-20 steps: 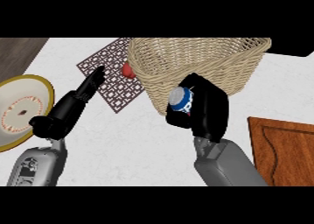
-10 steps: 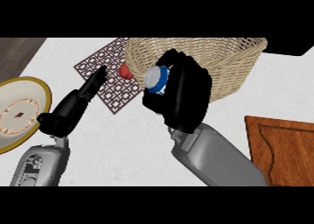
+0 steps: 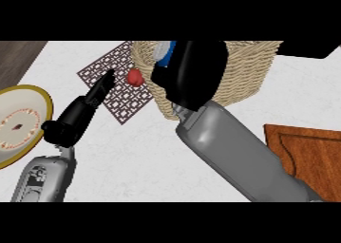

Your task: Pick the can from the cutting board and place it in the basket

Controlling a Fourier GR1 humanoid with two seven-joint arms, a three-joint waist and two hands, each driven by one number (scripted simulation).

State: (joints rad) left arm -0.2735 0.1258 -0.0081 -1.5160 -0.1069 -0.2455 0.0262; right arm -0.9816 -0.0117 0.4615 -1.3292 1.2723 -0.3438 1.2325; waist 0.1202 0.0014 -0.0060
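Observation:
My right hand [image 3: 190,73] is over the wicker basket [image 3: 250,71] at the top centre, fingers curled round the blue and white can [image 3: 164,51], of which only a sliver shows at the hand's upper left. The can sits above the basket's left part. The wooden cutting board [image 3: 317,152] lies at the right edge, with nothing on its visible part. My left hand [image 3: 78,116] rests open at the left, fingers straight and pointing up over the patterned mat.
A brown lattice mat [image 3: 120,90] lies left of the basket with a small red object [image 3: 135,77] on it. A yellow-rimmed plate [image 3: 12,126] sits at the left edge. A dark strip of counter edge [image 3: 12,59] runs along the top left.
My right hand has carried the can up and to the left, from beside the basket's front wall to over its opening. The left hand has stayed put.

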